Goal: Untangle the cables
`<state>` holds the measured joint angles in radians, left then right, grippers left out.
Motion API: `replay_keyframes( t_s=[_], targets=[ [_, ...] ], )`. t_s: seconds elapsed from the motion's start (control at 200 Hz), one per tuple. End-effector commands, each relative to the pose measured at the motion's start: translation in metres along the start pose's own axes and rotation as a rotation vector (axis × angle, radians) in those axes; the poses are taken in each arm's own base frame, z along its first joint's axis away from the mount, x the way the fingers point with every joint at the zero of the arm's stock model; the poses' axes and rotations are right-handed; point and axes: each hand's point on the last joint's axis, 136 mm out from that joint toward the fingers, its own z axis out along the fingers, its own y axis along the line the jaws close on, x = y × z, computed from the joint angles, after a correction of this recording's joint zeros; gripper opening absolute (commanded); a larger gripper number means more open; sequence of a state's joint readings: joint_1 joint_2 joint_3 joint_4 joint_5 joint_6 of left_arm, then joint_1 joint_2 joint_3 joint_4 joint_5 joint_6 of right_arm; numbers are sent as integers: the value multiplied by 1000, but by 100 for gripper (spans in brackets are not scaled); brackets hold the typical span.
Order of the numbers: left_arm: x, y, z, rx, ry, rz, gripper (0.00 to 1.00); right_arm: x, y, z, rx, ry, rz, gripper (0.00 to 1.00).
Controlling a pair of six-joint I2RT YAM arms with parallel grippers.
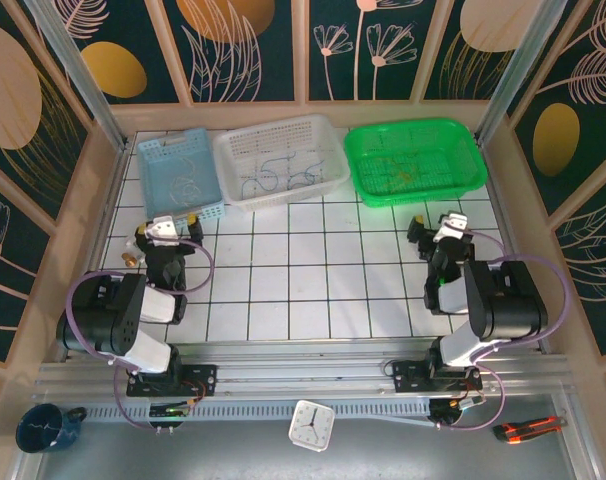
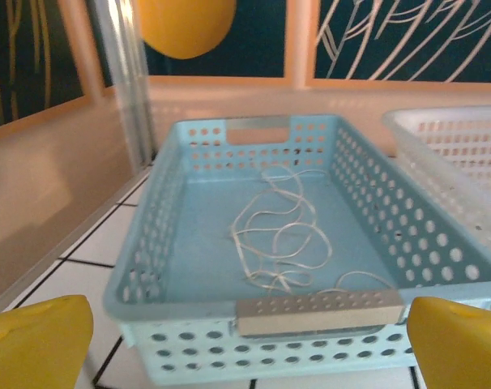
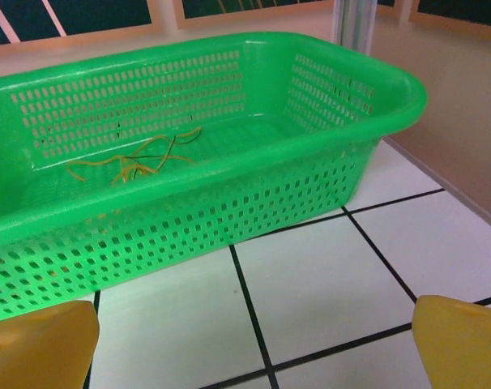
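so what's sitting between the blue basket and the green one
The white basket, holding thin dark cables, sits between the blue basket and the green basket, shown in the top view.

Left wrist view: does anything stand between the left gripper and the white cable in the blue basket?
Yes: the near wall of the blue basket stands between the open left gripper and the white cable lying on the basket floor. Nothing visible covers the cable from above, so a path over the rim looks free.

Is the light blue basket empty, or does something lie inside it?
Not empty. A thin white cable lies in loose loops on the floor of the blue basket.
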<state>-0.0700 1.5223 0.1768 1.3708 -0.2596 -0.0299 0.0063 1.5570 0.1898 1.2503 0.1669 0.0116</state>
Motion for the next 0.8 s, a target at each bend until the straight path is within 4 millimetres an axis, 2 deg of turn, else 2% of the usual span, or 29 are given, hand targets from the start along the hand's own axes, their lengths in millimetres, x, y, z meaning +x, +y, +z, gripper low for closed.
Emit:
replay_keyframes(
  t_s=[0.0,0.14,0.42,0.53,0.796],
  targets=[
    [-2,-9,7,64,8,-9,99,-30,22,-5,-131,-129,-6,99],
    [2,-4,17,77,45,-43,99,-24,20,5,-168,-67,25,99],
    [0,2,14,46,30,-50,99,-26,20,5,-149,-77,17,99],
    [-3,10,8,4,5,-72,99,-26,21,5,-152,-77,17,99],
    [-3,11,8,3,2,-73,99,-26,21,6,-152,-75,18,99]
  ],
)
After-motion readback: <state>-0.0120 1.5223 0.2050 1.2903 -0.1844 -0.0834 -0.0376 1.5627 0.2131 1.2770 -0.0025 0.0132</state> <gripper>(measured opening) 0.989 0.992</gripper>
